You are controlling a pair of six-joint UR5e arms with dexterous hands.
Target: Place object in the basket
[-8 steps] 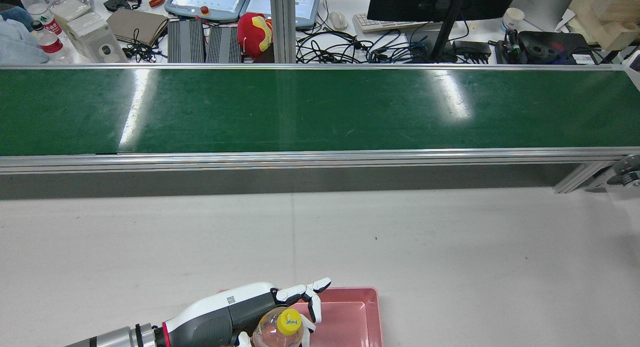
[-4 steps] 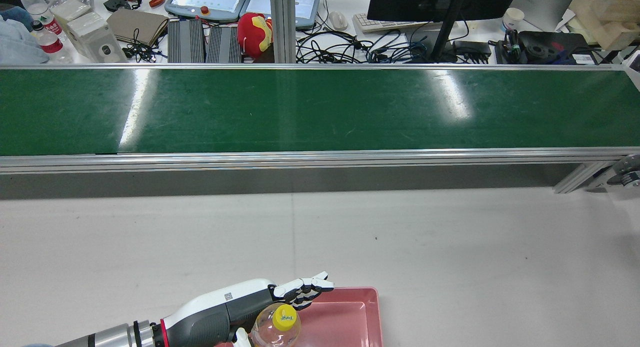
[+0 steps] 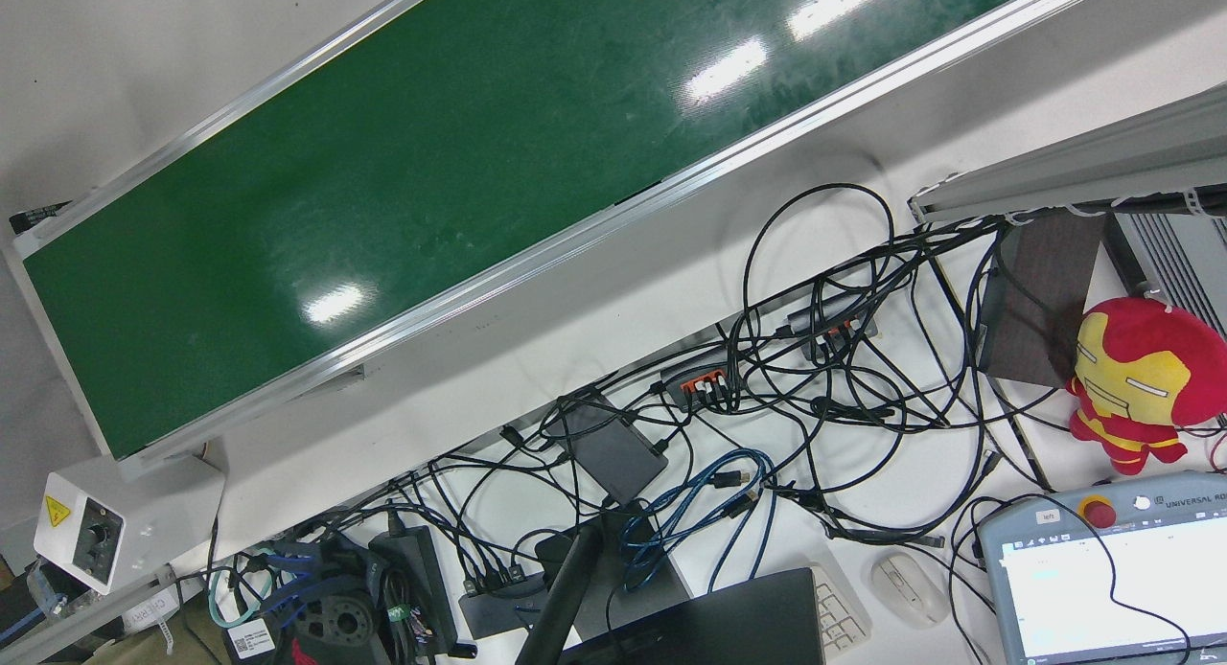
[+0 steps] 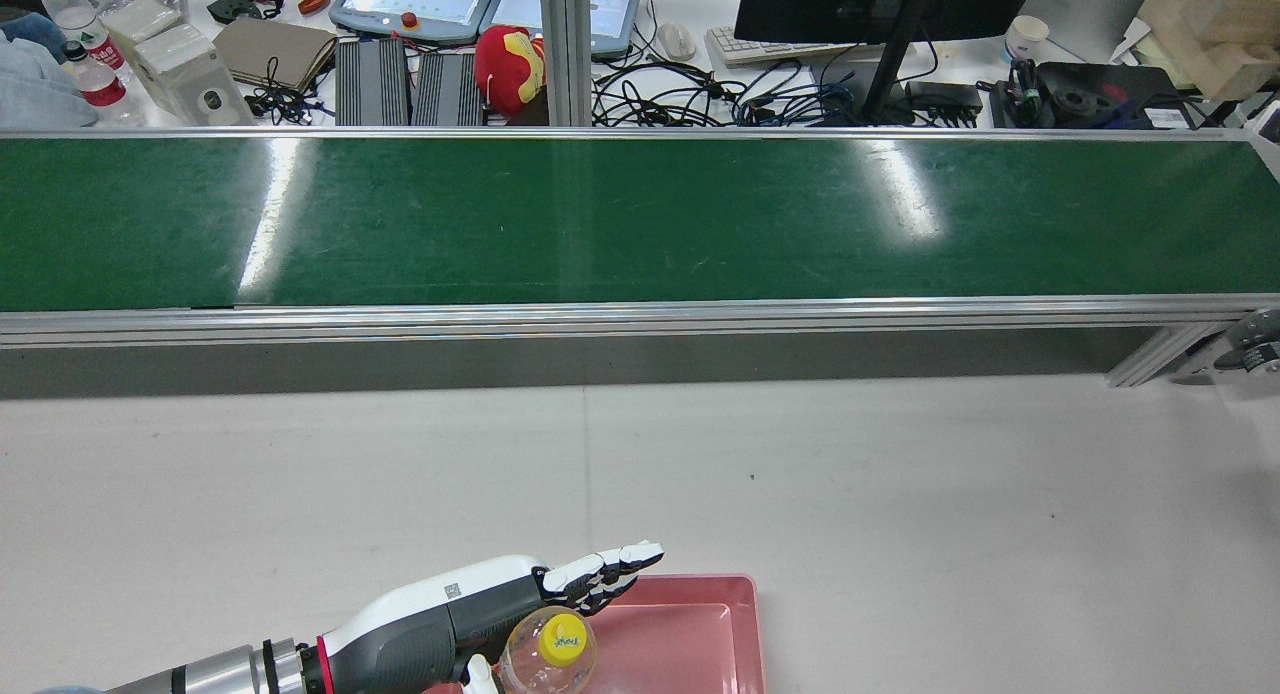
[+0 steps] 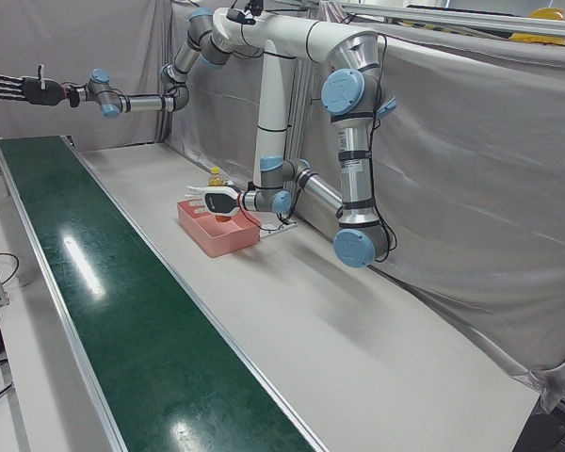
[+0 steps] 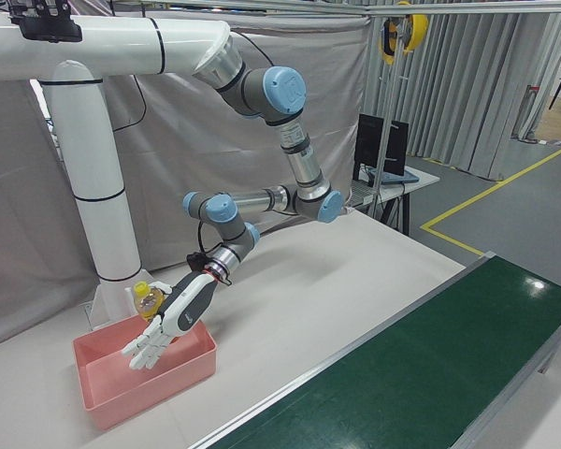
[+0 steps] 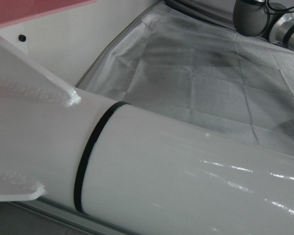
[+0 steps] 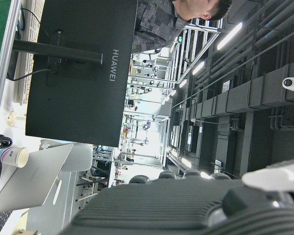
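Pink basket (image 4: 700, 634) at the table's near edge already holds the upright bottle (image 4: 548, 654), so the left hand (image 4: 520, 604), fingers spread and holding nothing, should lift clear without tipping it.

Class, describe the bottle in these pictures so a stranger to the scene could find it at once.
Start at the long green conveyor belt and cross the white table to the pink basket near the arms' pedestal. The bottle stands upright there beside the open left robot hand. It is clear plastic with a yellow cap.
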